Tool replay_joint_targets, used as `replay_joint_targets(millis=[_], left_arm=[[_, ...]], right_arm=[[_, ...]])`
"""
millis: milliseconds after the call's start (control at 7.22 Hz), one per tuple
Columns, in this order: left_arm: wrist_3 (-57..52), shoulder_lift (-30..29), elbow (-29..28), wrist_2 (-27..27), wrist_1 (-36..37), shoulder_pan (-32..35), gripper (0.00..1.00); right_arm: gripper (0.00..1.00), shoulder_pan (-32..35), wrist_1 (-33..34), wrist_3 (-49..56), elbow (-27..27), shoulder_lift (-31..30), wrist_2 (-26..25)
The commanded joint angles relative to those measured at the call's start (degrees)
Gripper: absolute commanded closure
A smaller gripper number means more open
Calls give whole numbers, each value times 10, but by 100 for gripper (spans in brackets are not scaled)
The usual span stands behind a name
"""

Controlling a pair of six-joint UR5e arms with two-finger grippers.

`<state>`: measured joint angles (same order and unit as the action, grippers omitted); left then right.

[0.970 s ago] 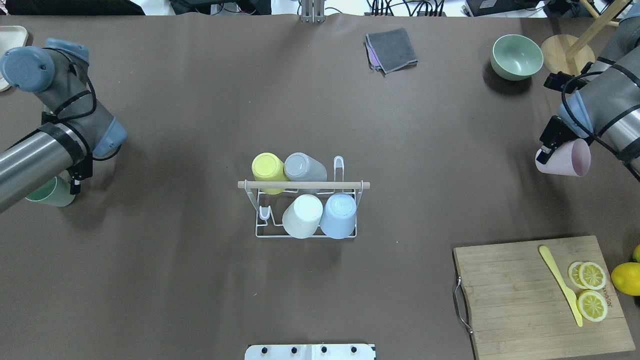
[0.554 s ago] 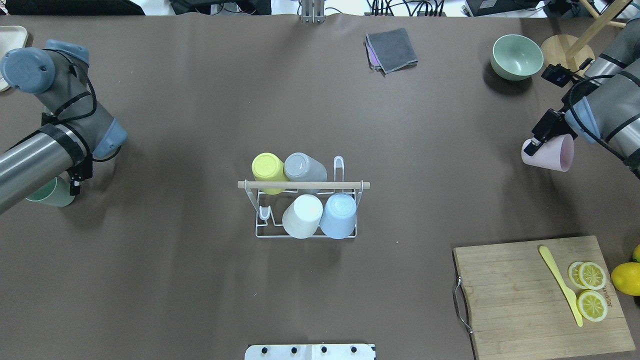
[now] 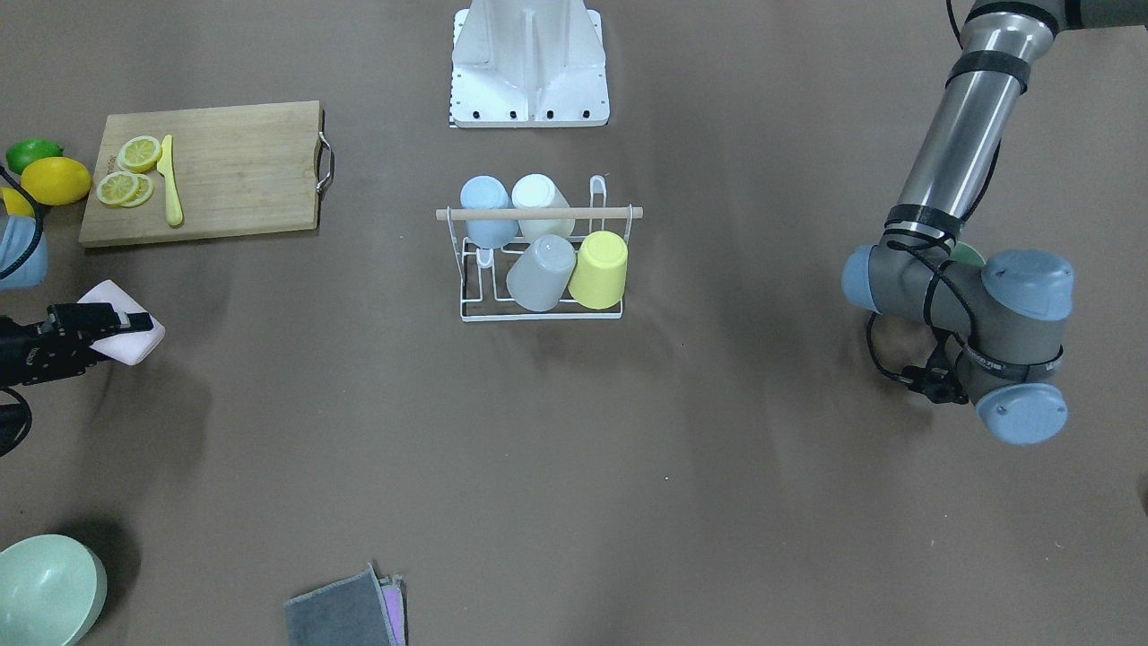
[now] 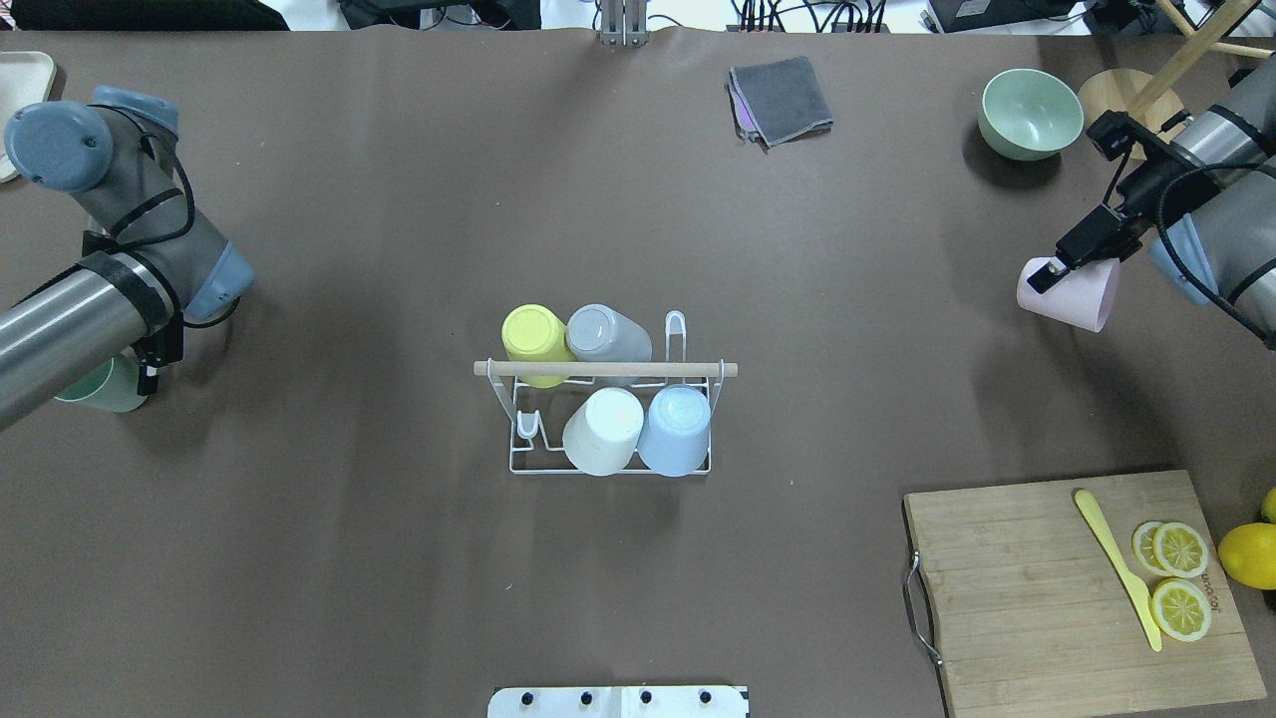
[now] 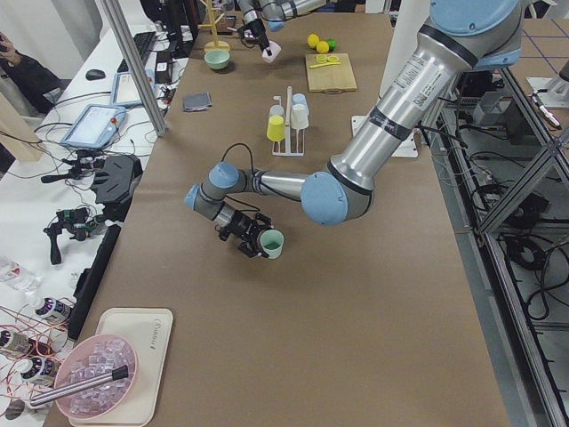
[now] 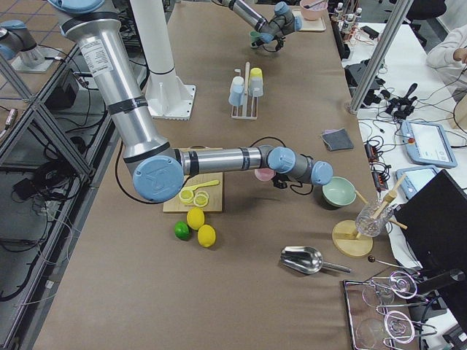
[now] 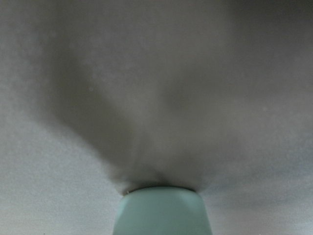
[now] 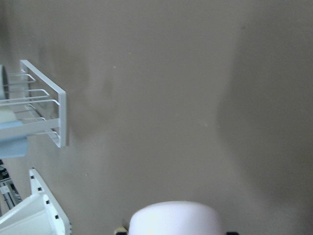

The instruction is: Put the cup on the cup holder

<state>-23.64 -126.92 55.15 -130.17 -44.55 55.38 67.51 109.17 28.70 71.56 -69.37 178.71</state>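
While the cup holder (image 3: 541, 260) sits mid-table in the front-facing view with four cups on its prongs, the right gripper (image 3: 108, 330) at the view's left edge is clamped on a pink cup (image 3: 126, 337), well apart from the rack. Left arm (image 3: 960, 269) is on the view's right; its gripper is hidden.

Overhead: cup holder (image 4: 608, 409) centre, yellow cup (image 4: 533, 339), grey cup (image 4: 606, 334), white cup (image 4: 603, 431) and blue cup (image 4: 676, 429) on it. Right gripper (image 4: 1059, 267) grips the pink cup (image 4: 1072, 292), tilted, off the table. Green cup (image 4: 100, 387) shows under the left arm.

Left side view: left gripper (image 5: 253, 238) is open at the green cup (image 5: 271, 244), near the table.

Right side view: pink cup (image 6: 264, 174) held near the green bowl (image 6: 339, 191).

Left wrist: green cup (image 7: 161, 210) at bottom edge.

Right wrist: pink cup (image 8: 176, 218) at bottom, rack (image 8: 46, 110) far left.
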Motion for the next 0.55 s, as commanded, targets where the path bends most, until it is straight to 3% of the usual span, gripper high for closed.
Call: replay_joint_targets(millis=[0, 416], left_arm=[[0, 0, -1, 0, 2, 0, 3], [0, 1, -2, 0, 2, -1, 3]], right_arm=[[68, 1, -34, 23, 8, -20, 147], [69, -35, -34, 204, 13, -37, 373]])
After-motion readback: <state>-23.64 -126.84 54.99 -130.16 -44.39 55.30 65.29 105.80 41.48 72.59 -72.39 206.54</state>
